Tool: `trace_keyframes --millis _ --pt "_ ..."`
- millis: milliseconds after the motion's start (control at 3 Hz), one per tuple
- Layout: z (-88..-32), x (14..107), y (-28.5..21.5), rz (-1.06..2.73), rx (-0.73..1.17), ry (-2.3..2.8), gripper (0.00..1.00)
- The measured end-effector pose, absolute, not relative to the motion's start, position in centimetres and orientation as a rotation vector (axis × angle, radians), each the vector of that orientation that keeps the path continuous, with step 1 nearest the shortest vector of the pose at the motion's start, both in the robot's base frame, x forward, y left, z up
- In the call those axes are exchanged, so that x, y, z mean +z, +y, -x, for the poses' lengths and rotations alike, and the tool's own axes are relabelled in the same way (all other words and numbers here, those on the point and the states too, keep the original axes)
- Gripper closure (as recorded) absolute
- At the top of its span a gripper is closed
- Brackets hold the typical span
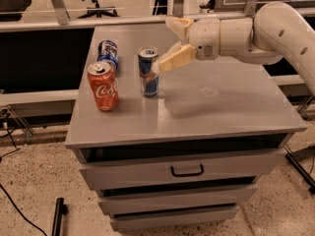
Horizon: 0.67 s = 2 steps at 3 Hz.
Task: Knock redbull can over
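Okay, the arm [275,31] reaches in from the right of the camera view, low over the grey cabinet top [221,107], and the gripper [163,44] sits just right of the redbull can [148,72]. The fingers are spread wide and holding nothing. I read that as deliberate: this is a shove, not a pick, so one finger works as a paddle.

The can stands upright near the left-middle of the top, silver lid up. The lower finger [172,60] angles down and left, and its tip is at the can's upper right side, either touching or just short of it; I cannot tell which from here. The other finger [178,26] is up and behind, well apart from the can.

Contact high on the body makes sense to me, because a push near the top should tip a tall slim can rather than slide it.

One worry: the red cola can [103,86] and the dark blue can [108,53] stand just to the left. If the redbull can falls that way, it may strike them.
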<state>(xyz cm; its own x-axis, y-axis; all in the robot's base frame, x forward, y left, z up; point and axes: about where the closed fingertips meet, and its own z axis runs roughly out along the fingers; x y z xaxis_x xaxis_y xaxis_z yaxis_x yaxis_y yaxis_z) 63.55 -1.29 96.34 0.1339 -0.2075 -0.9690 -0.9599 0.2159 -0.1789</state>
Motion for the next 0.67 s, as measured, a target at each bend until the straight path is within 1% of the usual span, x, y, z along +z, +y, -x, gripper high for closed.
trace_keyframes --millis 333,667 --pt "-63.34 93.42 0.17 1.277 0.866 1.278 0.0" --pt "-63.34 93.41 0.18 1.277 0.867 1.278 0.0"
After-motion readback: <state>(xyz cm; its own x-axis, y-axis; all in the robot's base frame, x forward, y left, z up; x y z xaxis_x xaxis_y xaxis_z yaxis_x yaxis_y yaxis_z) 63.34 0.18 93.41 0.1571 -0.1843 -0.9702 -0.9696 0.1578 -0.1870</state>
